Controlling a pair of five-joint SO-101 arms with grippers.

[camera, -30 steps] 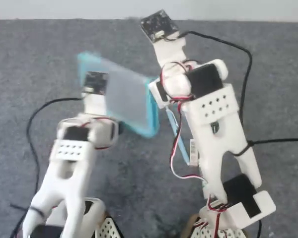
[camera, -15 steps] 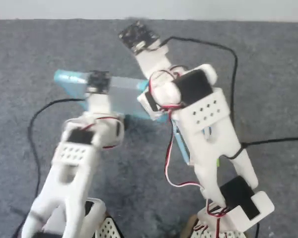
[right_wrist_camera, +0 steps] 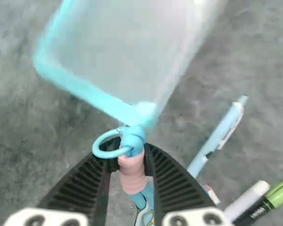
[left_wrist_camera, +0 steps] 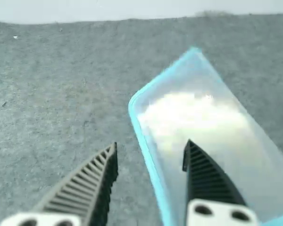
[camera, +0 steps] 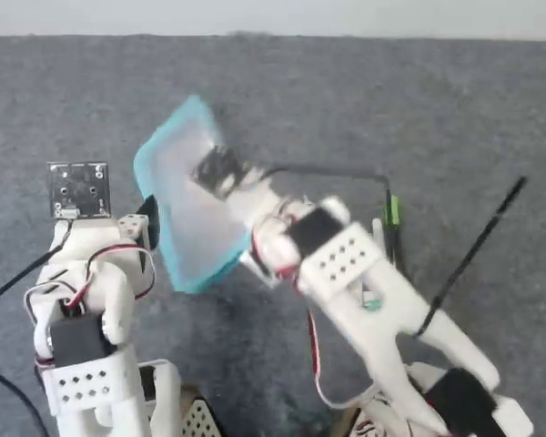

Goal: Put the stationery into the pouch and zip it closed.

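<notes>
The pouch (camera: 184, 218) hangs by its zip tab (right_wrist_camera: 131, 176), pinched in my right gripper (right_wrist_camera: 131, 157). My open left gripper (left_wrist_camera: 151, 146) should grab its edge gently.

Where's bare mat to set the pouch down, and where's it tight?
Free: the far mat between the pouch and the back wall, right across. Crowded: the pens and cable beside the right arm, and the middle, where the right gripper holds the pouch.
</notes>
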